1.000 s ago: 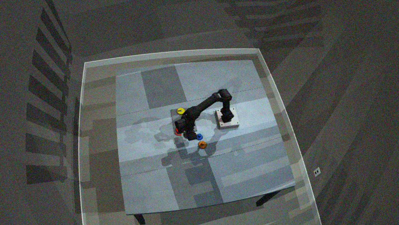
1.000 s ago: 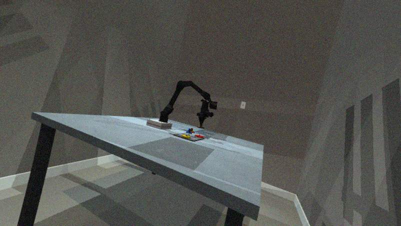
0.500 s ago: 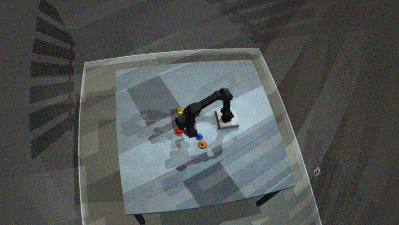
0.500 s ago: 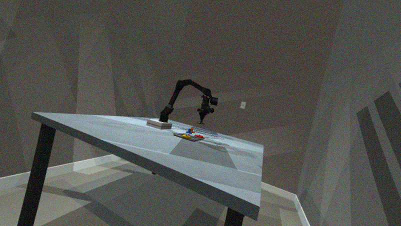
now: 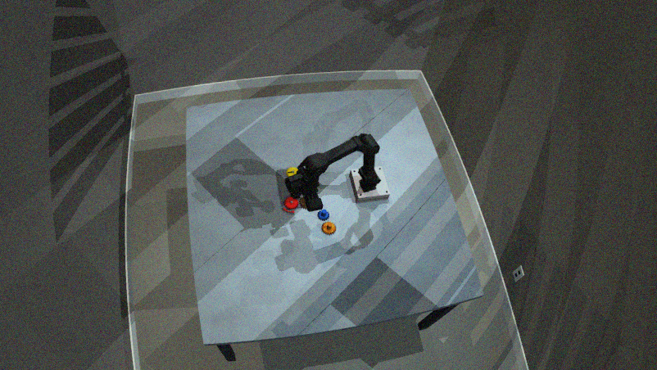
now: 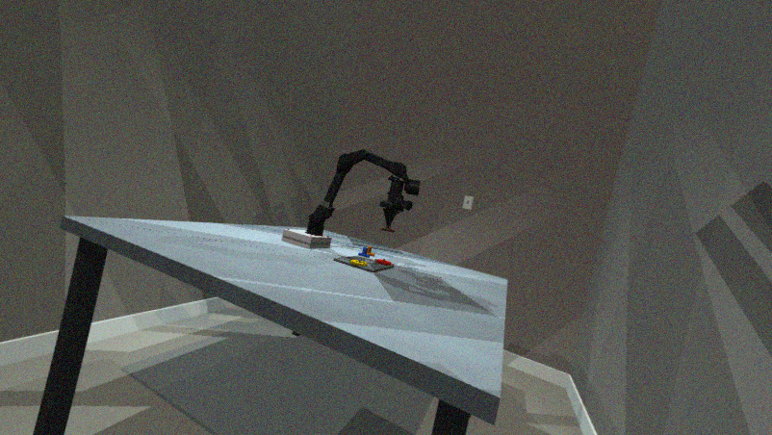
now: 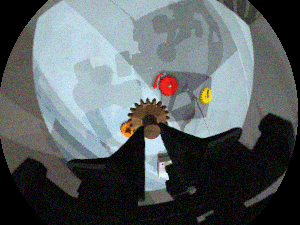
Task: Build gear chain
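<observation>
My gripper (image 7: 150, 127) (image 6: 388, 227) is shut on the hub of a brown gear (image 7: 145, 110) (image 6: 387, 230) (image 5: 302, 203), which hangs roughly level, well above the table. The grey board (image 6: 372, 267) (image 7: 199, 81) lies below. The red gear (image 5: 288, 202) (image 6: 383, 262) (image 7: 168, 86) and the yellow gear (image 5: 290, 171) (image 6: 357, 263) (image 7: 206, 95) sit on it, apart. A loose blue gear (image 5: 323, 214) (image 6: 363, 252) and a loose orange gear (image 5: 328, 227) (image 7: 127, 130) stand on the table beside the board. The empty pegs are too small or hidden to make out.
The red arrow (image 7: 157, 81) curves beside the red gear. The arm's pale base block (image 5: 370, 196) (image 6: 305, 238) (image 7: 162, 168) stands on the table, on the other side of the loose gears from the red gear. Shadows cross the board and table.
</observation>
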